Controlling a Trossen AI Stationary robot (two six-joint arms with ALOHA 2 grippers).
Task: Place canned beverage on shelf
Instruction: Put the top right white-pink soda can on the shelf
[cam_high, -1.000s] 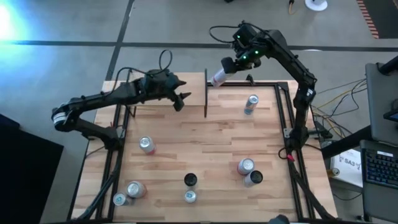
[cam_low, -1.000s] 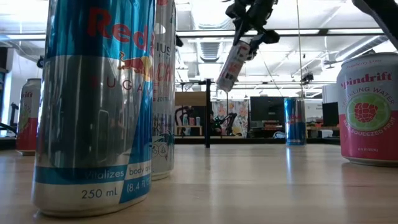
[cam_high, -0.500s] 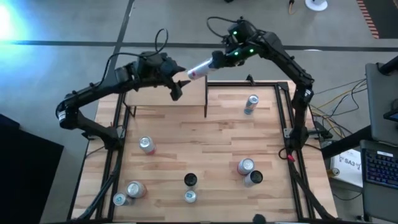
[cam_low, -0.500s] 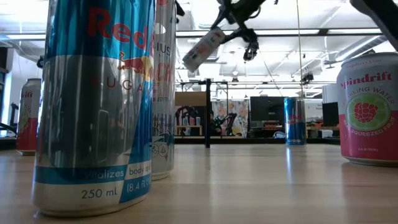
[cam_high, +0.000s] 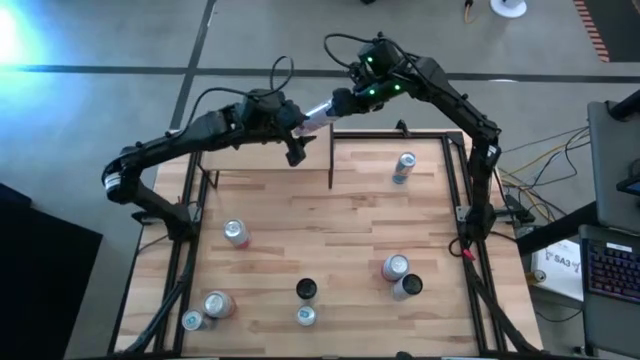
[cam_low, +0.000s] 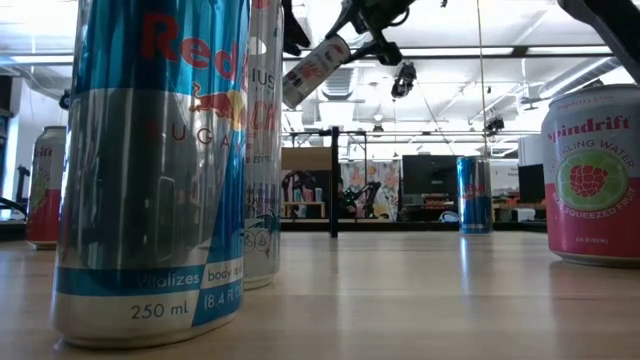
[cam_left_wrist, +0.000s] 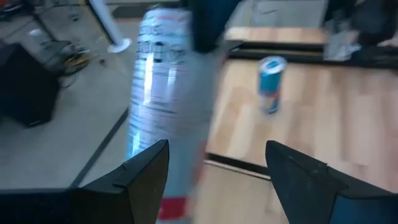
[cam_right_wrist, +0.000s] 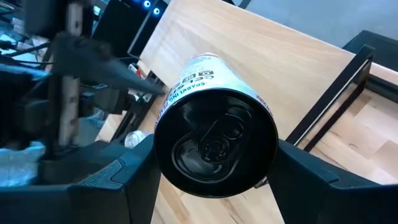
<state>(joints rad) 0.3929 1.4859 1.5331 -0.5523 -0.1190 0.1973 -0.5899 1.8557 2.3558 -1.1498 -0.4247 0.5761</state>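
Butcher-block planks make up the surface (cam_high: 330, 250), framed by dark rails; going from the near edge outward in the high view, a cluster of cans sits at about seven o'clock (cam_high: 207, 308), two more near six o'clock (cam_high: 306, 302), a pair at about four o'clock (cam_high: 399, 276), a lone can at nine o'clock (cam_high: 236, 233), and a blue can (cam_high: 403, 168) toward one o'clock; beyond these a thin dark upright panel (cam_high: 331, 158) of the shelf (cam_right_wrist: 249, 46) stands at twelve o'clock. Above that far edge the right gripper (cam_high: 338, 103) holds the canned beverage (cam_high: 316, 115) tilted in the air, its fingers clamped on the can's sides; the left gripper (cam_high: 293, 135) is right at the can's other end, fingers spread either side of it, though whether they touch cannot be told. Judged from this, the can is lifted and mid-air, seemingly at a handover; setting it upright on the shelf is still to do. Farther off lie grey floor, cables, and desks with screens.
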